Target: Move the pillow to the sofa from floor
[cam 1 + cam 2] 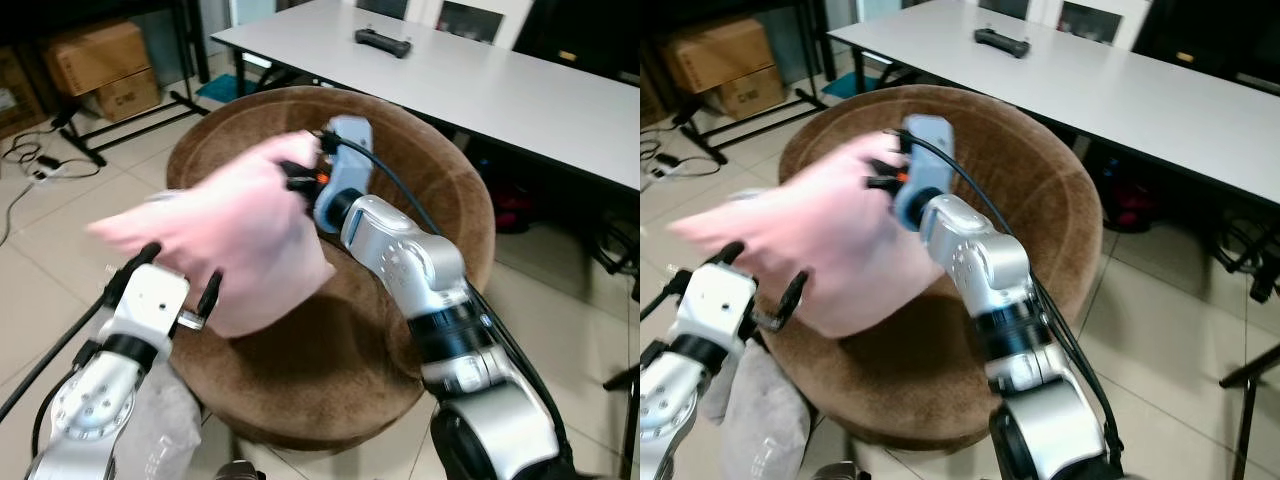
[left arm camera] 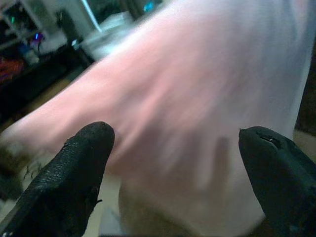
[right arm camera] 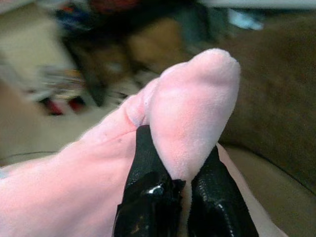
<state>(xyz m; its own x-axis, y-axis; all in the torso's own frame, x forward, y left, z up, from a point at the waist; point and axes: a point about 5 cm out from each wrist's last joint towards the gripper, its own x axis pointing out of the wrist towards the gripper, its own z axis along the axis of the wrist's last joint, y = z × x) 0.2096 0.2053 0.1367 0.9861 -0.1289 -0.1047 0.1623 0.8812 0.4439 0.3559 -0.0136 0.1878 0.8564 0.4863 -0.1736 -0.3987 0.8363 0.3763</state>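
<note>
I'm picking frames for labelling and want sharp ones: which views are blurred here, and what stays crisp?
Left eye view: the pink pillow is smeared with motion blur while the brown sofa and white table stay sharp. Left wrist view: pillow blurred, left gripper open. Right wrist view: background smeared, yet the pillow corner and right gripper pinching it are crisp.

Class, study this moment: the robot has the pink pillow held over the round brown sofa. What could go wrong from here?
The right gripper pinches only one corner of the pillow, so it might slip free. The left gripper is open under the pillow's lower edge, giving little backup. Released now, the pillow may land near the brown sofa's front edge and slide off.
</note>
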